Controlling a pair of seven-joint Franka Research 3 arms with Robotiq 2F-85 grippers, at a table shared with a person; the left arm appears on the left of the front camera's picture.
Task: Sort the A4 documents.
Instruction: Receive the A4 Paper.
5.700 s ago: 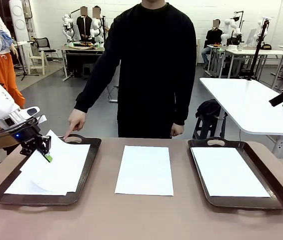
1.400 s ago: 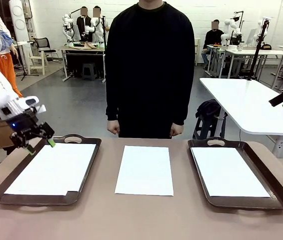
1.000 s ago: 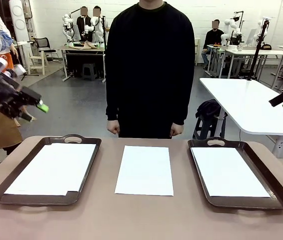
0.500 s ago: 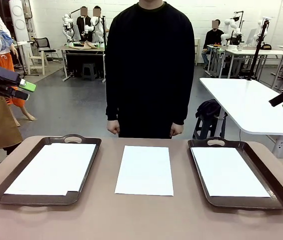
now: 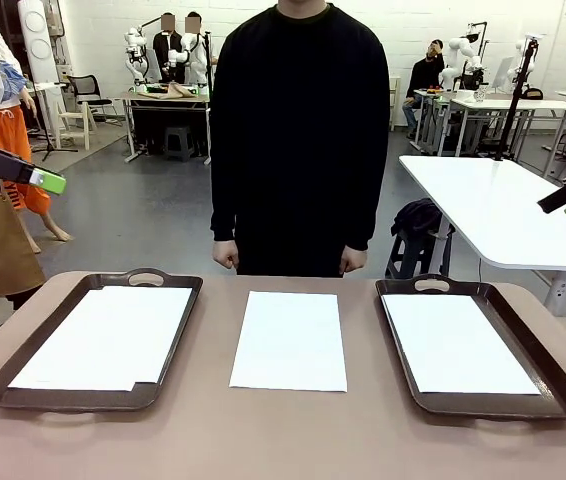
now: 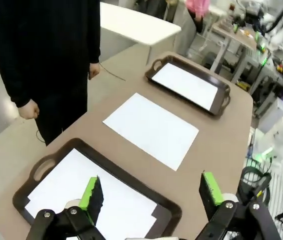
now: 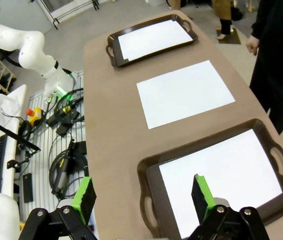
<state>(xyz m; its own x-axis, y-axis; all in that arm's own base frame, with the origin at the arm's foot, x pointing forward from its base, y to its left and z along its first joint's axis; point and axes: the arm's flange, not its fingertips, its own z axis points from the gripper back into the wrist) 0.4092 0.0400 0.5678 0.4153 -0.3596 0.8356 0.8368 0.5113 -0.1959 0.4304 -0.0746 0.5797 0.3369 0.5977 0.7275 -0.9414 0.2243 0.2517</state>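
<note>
Table point(image 5: 193, 440): brown, rounded edge, shared with a person in black point(image 5: 298, 130) standing at 12 o'clock, fists down at the sides.

Left tray point(image 5: 178, 335): dark brown, handled, at 9 o'clock on the table. Holds an A4 document point(image 5: 103, 335), white, lying flat inside the rim.

Middle A4 document point(image 5: 290, 340): white sheet, flat on the bare tabletop between the two trays, touching neither.

Right tray point(image 5: 548, 370): dark brown, handled, at 3 o'clock. Holds an A4 document point(image 5: 458, 343), flat, within the rim.

Left gripper point(image 6: 151, 192): raised high off the table at 9 o'clock past the left tray's edge; jaws spread wide, green pads point(image 6: 90, 192) well apart, nothing between them.

Right gripper point(image 7: 144, 195): raised high beyond the table at 3 o'clock, above the right tray in its wrist view; jaws spread wide, empty.
</note>
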